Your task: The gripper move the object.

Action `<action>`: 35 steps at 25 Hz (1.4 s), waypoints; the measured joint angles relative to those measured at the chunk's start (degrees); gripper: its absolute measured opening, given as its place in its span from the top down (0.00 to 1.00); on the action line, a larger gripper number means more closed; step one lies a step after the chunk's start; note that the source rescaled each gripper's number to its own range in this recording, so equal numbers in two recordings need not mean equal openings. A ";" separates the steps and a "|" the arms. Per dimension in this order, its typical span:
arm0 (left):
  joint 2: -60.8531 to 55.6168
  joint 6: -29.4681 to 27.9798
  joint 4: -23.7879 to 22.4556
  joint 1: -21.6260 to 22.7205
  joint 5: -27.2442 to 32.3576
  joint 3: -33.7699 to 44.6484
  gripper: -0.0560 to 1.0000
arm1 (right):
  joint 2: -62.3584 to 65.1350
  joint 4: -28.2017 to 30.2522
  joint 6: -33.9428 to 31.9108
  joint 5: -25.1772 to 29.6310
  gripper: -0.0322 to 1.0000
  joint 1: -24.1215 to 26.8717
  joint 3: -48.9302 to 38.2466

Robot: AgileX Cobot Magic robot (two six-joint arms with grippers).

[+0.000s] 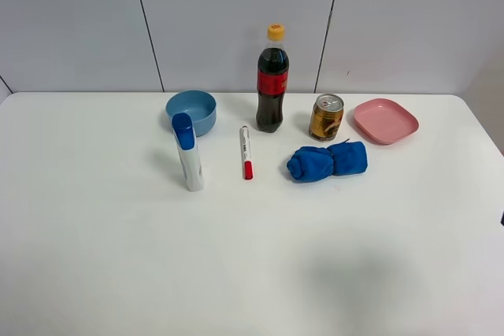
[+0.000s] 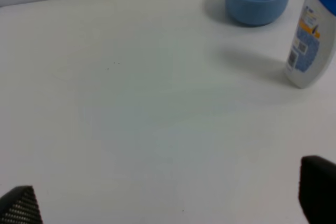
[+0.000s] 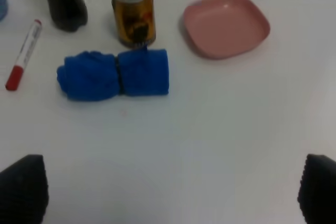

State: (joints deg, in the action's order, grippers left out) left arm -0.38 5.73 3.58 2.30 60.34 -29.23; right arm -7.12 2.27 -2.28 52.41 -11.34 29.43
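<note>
- The gold-orange drink can (image 1: 326, 117) stands upright on the white table (image 1: 236, 273), silver pull-tab top up, free of any gripper
- Taking the can as landmark: the cola bottle (image 1: 272, 80) stands just beside it on one side, the pink plate (image 1: 385, 120) just beside it on the other, and the rolled blue cloth (image 1: 327, 161) lies right in front of it, nearer the camera
- Beyond the bottle from the can lie a white marker with a red cap (image 1: 246, 152), then a white bottle with a blue cap (image 1: 187, 152) standing upright, and a blue bowl (image 1: 190, 112)
- The high view shows all seven things at once but neither arm
- The right wrist view shows the can's dark label picture and the cloth's edge touching or nearly touching the can's base; the right gripper (image 3: 173, 192) has its two dark fingertips (image 3: 23, 187) spread wide at the frame's corners, holding nothing, well short of the cloth
- The left wrist view shows no can, only the bowl and the white bottle's blue-and-orange label; the left gripper (image 2: 168, 203) is likewise spread wide and empty over bare table
</note>
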 joint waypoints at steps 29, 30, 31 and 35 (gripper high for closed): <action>0.00 0.00 0.05 0.00 0.00 0.00 0.00 | 7.24 4.33 -5.29 8.29 0.19 0.00 -1.48; 0.00 0.00 0.05 0.00 0.00 0.00 0.00 | 7.24 4.40 -5.29 8.29 0.19 0.00 -1.48; 0.00 0.00 0.05 0.00 0.00 0.00 0.00 | 7.24 4.40 -5.29 8.29 0.19 0.00 -1.48; 0.00 0.00 0.05 0.00 0.00 0.00 0.00 | 7.24 4.40 -5.29 8.29 0.19 0.06 -1.48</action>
State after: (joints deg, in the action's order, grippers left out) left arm -0.38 5.73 3.63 2.30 60.34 -29.23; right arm 0.12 6.67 -7.58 60.70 -11.28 27.94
